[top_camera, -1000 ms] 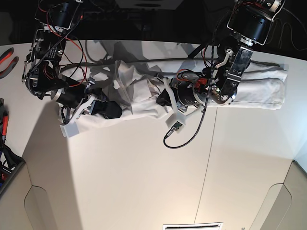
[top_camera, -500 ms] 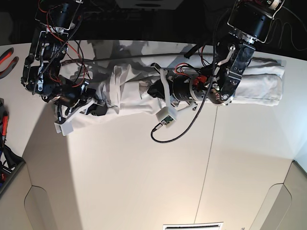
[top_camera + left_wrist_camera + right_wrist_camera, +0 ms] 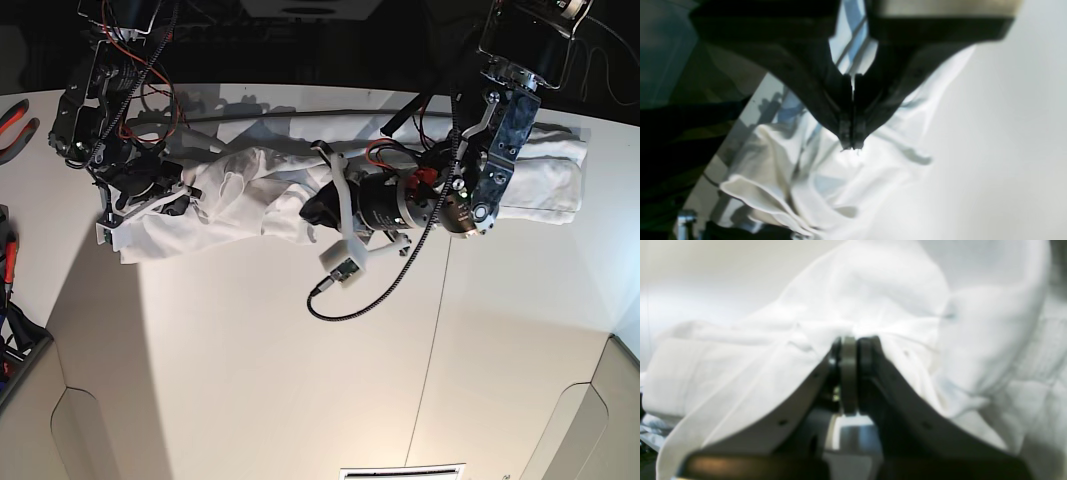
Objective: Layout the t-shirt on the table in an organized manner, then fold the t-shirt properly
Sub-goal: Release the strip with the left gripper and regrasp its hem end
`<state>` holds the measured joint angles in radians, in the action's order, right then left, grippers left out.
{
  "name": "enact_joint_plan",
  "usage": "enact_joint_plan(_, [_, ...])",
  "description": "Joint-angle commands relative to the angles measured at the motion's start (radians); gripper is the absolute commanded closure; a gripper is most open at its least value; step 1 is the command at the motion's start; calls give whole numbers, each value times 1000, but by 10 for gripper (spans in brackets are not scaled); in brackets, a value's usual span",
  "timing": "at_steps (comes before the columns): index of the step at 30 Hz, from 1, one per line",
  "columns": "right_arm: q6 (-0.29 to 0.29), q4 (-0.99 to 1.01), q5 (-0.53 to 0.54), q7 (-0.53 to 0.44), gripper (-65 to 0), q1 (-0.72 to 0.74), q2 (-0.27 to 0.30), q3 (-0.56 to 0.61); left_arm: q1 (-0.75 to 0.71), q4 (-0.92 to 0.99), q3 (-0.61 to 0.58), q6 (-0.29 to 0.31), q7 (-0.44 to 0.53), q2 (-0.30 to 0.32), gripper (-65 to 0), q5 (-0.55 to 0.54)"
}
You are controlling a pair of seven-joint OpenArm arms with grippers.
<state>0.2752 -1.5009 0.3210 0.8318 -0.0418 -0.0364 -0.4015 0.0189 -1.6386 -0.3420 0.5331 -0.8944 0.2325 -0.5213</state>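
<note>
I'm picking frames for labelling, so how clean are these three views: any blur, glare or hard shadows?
Left wrist view: the dark pincer is soft and close, the t-shirt blurred, the table washed out to a bright haze. Right wrist view: pincer and cloth both out of focus, whites nearly blown. Base view: sharp, with wide-angle bending and hard shadows at the lower left.

Dark backdrop; beige corner panels.
</note>
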Motion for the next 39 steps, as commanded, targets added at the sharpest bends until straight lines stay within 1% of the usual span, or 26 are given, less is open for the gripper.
enact_joint_plan(1, [-11,-11,-19,13,0,0,3,0,16,-19,37,9,14,7,0,-14])
enact_joint_plan(3, [-10,-11,-19,13,0,0,3,0,15,-19,112,10,14,31,0,-14])
enact_joint_plan(5, [-10,-11,-19,13,0,0,4,0,13,-19,204,11,18,72,0,-13])
enact_joint_plan(6, [-10,-11,-18,13,0,0,4,0,10,-19,253,16,23,97,-19,-13])
enact_joint_plan(7, [-10,-11,-18,14,0,0,6,0,5,-19,305,21,26,122,-70,-13])
enact_joint_plan(8, [-10,-11,-18,15,0,0,6,0,-3,-19,357,27,29,148,-144,-13])
enact_joint_plan(10, [-8,-11,-18,18,0,0,9,0,-24,-16,455,29,30,203,-328,-13])
enact_joint_plan(11, [-5,-11,-18,18,0,0,9,0,-39,-13,500,28,30,231,-392,-13])
enact_joint_plan(12, [-1,-11,-18,18,0,0,9,0,-56,-3,543,23,30,257,-414,-13])
enact_joint_plan(14, [-1,-11,-18,22,0,0,9,0,-87,44,626,-11,31,300,-413,-14])
enact_joint_plan(17, [3,-11,-18,36,0,0,9,0,-112,196,744,-12,67,336,-413,-29])
enact_joint_plan(19, [17,-11,-18,36,0,0,9,0,-110,338,817,28,75,350,-413,-87])
enact_joint_plan(22, [17,-11,-18,36,0,0,9,0,-111,541,903,137,70,367,-413,-256])
enact_joint_plan(23, [17,-11,-18,36,0,0,9,0,-111,597,925,165,54,368,-413,-305])
enact_joint_plan(24, [17,-11,-18,36,0,0,9,0,-110,645,944,165,31,369,-413,-354])
enact_joint_plan(27, [17,-11,-18,36,0,0,9,0,-111,745,975,165,-32,369,-413,-481])
enact_joint_plan(31, [17,-11,-18,36,0,0,9,0,-111,804,976,165,-34,367,-413,-493])
enact_joint_plan(33, [22,-11,-12,36,0,0,9,0,-115,809,976,165,-47,365,-413,-496])
enact_joint_plan(34, [29,-11,-6,36,0,0,9,0,-117,809,976,165,-62,362,-413,-515])
enact_joint_plan(36, [30,-11,-6,36,0,0,9,0,-119,809,976,165,-122,357,-413,-574])
enact_joint_plan(39, [30,-11,-6,36,0,0,9,0,-119,809,976,165,-237,346,-413,-678])
